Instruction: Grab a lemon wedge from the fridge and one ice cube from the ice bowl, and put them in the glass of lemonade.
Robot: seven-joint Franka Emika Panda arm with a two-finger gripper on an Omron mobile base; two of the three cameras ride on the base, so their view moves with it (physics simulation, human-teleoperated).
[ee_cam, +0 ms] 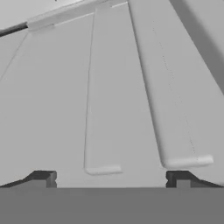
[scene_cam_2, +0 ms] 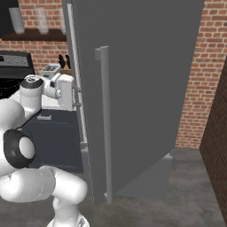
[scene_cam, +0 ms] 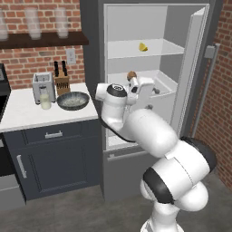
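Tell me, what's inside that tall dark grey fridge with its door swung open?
On an upper white shelf of the fridge lies a tiny yellow lemon wedge. Lower, an orange-brown roundish lump peeks out. The white robot arm covers the lower shelves.

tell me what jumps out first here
The fridge stands wide open, its white shelves nearly bare but for the tiny yellow lemon wedge on an upper shelf. The white arm reaches in below it, gripper open. On the counter at left, the ice bowl sits beside the glass of lemonade.
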